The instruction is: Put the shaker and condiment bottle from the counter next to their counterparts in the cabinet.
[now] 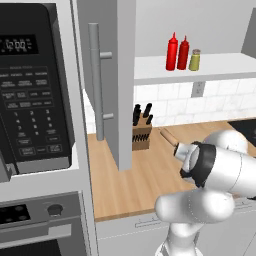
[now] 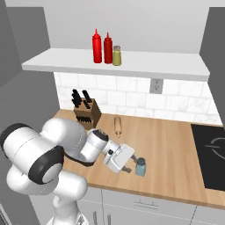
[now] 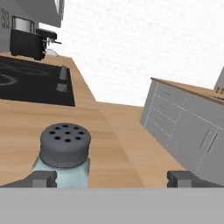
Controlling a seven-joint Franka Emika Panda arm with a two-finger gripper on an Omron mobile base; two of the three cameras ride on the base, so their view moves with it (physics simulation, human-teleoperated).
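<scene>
The shaker is seen standing upright on the counter near its front edge, its long axis vertical, and the gripper is held low and level just beside it with the jaws spread wide and nothing pinched. In the hand view the shaker lies directly ahead but offset toward one fingertip, so a small sideways correction is judged necessary before closing.

Shaker upright on counter; condiment bottle on cabinet shelf.
</scene>
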